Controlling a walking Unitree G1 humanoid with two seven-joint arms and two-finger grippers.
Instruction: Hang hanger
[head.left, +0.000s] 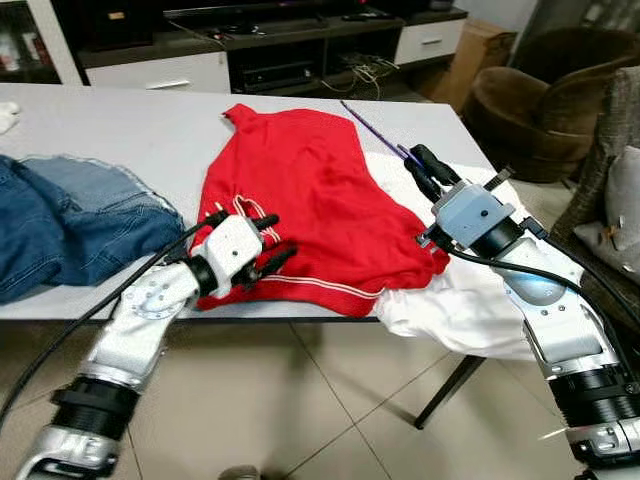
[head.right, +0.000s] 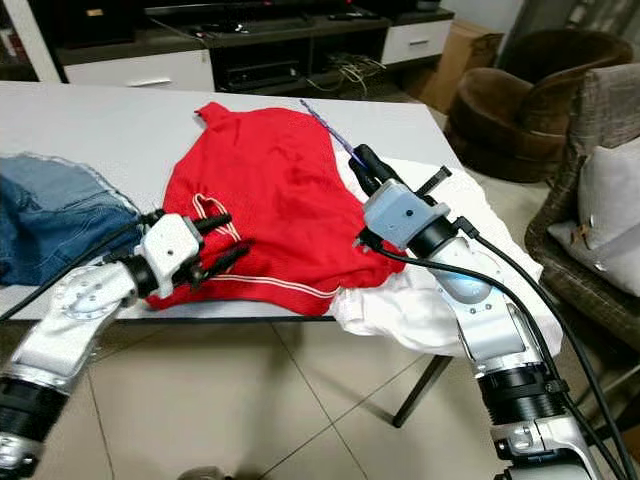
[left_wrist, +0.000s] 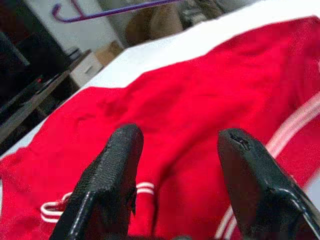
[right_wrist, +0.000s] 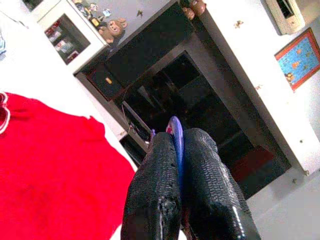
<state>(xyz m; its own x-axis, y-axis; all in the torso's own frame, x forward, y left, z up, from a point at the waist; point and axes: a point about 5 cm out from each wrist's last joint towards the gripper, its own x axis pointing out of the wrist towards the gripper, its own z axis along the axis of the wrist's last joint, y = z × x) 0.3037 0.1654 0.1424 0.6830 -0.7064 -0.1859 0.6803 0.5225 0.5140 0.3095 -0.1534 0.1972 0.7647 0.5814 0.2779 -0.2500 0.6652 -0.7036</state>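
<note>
On the white table (head.left: 120, 130), your right gripper (head.left: 420, 165) pinched the purple hanger (head.left: 368, 128), which slanted over the red shirt's (head.left: 310, 195) far edge. Your left gripper (head.left: 262, 245) hovered with fingers spread wide over the shirt's striped hem. Blue jeans (head.left: 60, 225) lay nearby.

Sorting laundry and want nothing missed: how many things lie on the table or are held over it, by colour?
Red: 1, the red shirt
Blue: 1, the blue jeans
White: 2, the white garment under the shirt's edge and a small white thing at the table's far left edge
Purple: 1, the purple hanger pinched in the right hand
Total: 5
</note>
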